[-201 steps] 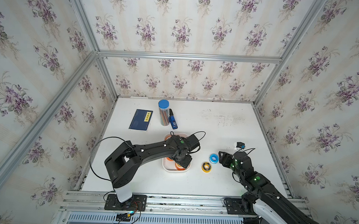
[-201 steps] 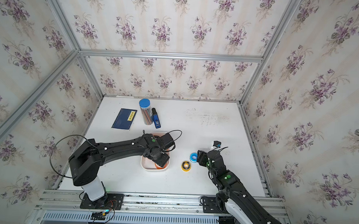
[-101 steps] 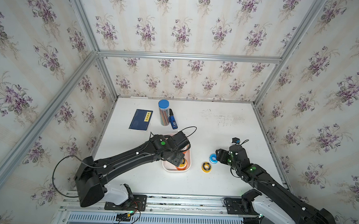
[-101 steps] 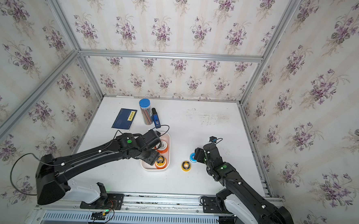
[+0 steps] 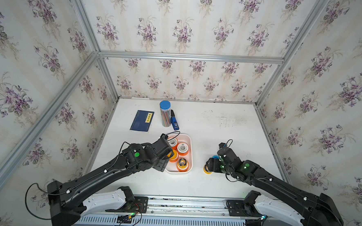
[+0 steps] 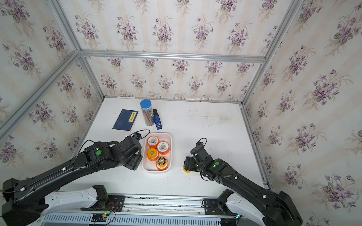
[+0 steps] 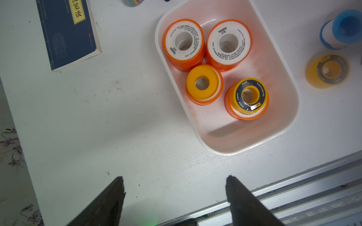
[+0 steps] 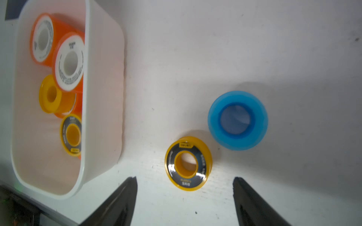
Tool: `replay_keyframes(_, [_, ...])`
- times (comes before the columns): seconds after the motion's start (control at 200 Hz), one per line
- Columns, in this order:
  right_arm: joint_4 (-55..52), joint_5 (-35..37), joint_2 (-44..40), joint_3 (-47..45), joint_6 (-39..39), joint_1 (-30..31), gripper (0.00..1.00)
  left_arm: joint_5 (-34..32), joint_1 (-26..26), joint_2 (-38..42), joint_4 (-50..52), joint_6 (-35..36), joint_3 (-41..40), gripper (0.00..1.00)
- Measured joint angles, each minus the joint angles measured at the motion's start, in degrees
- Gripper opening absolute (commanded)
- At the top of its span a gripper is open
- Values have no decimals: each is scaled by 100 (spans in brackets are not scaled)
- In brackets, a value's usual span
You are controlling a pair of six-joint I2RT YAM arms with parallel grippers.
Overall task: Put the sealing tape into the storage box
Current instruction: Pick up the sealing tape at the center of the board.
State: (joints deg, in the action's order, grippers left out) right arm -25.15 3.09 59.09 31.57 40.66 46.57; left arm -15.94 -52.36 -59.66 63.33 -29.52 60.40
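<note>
I count six spools (image 7: pixel 202 84) in the box (image 7: pixel 235 133); yellow spool (image 8: pixel 188 163) and blue spool (image 8: pixel 237 120) lie on the table (image 7: pixel 137 137) nearby, not yet in; left gripper (image 7: pixel 174 176) and right gripper (image 8: pixel 184 178) both spread wide, empty, right over yellow.

Desk (image 5: pixel 217 128): white top, grey scuffs toward the back right, walls on three sides.
Booklet (image 5: pixel 141 120): dark blue with a yellow label, flat, near the back-left corner.
Tube (image 5: pixel 164 113): upright, blue lid, just right of the booklet.
Marker (image 5: pixel 174 124): blue with a black cap, lying just beside the tube.
Storage box (image 7: pixel 235 133): white tray, near mid-desk, toward the front edge.
Yellow tape spool (image 8: pixel 203 164): flat, right of the storage box, apart from it.
Blue tape spool (image 8: pixel 215 121): flat, just beside the yellow tape spool, on its back-edge side.
</note>
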Motion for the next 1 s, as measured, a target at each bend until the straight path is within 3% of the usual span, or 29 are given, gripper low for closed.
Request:
replay_keyframes(0.27, [-210,389,743,186,376,710,81,-177,9,621,-72,15,-238,86])
replay_keyframes(0.5, [-184,684,1325,308,433,780,80,-205,4,627,-149,15,-286,87])
replay_keyframes(0.999, [181,890,2328,627,282,780,63,-208,4,522,-149,13,-254,87])
